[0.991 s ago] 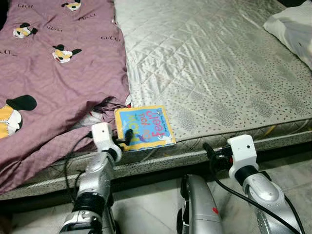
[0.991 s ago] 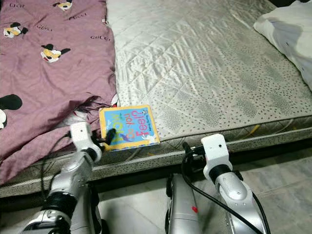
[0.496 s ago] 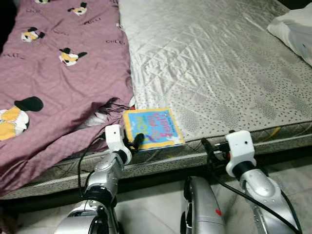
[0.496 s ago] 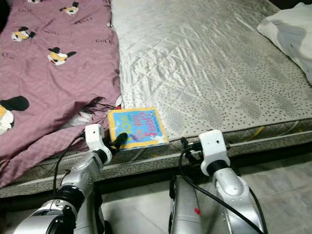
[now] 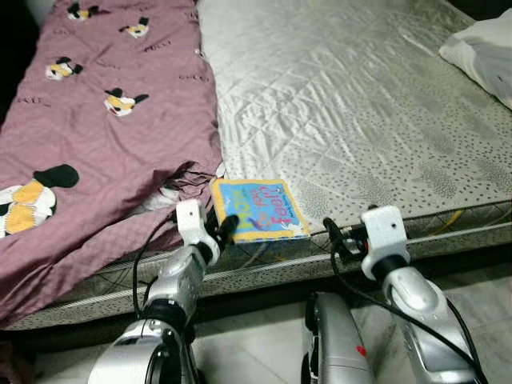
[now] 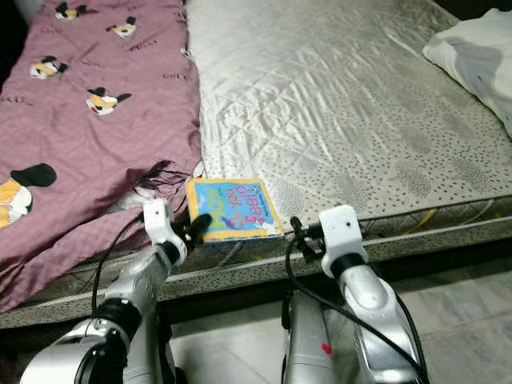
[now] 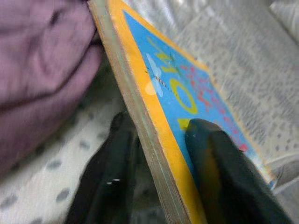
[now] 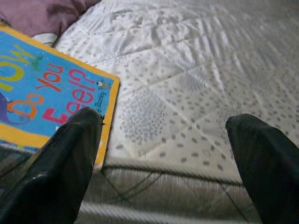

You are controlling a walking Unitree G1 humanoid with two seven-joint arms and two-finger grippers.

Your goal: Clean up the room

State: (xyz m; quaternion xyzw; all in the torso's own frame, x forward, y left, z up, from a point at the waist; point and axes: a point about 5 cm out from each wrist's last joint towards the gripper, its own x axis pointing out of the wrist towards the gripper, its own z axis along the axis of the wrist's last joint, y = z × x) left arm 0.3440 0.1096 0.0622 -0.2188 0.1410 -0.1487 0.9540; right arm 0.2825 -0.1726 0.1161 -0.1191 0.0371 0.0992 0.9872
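A blue picture book with a yellow border [image 5: 258,210] lies at the front edge of the grey quilted mattress [image 5: 360,112], beside the purple blanket. My left gripper [image 5: 225,230] is shut on the book's near left edge. In the left wrist view one black finger [image 7: 219,172] rests on the cover and the other sits beneath the board [image 7: 154,154]. My right gripper [image 5: 333,234] hovers at the mattress edge just right of the book, open. In the right wrist view its fingers [image 8: 70,154] stand wide apart with the book's corner [image 8: 56,93] ahead of them.
A purple blanket with cartoon prints [image 5: 104,152] covers the left of the bed and hangs over its front edge. A white pillow [image 5: 484,52] lies at the far right. Pale tiled floor [image 5: 256,352] runs below the bed frame.
The camera has shifted, showing more of the bed. My right gripper has come closer to the book's right edge. The left gripper keeps its hold on the book.
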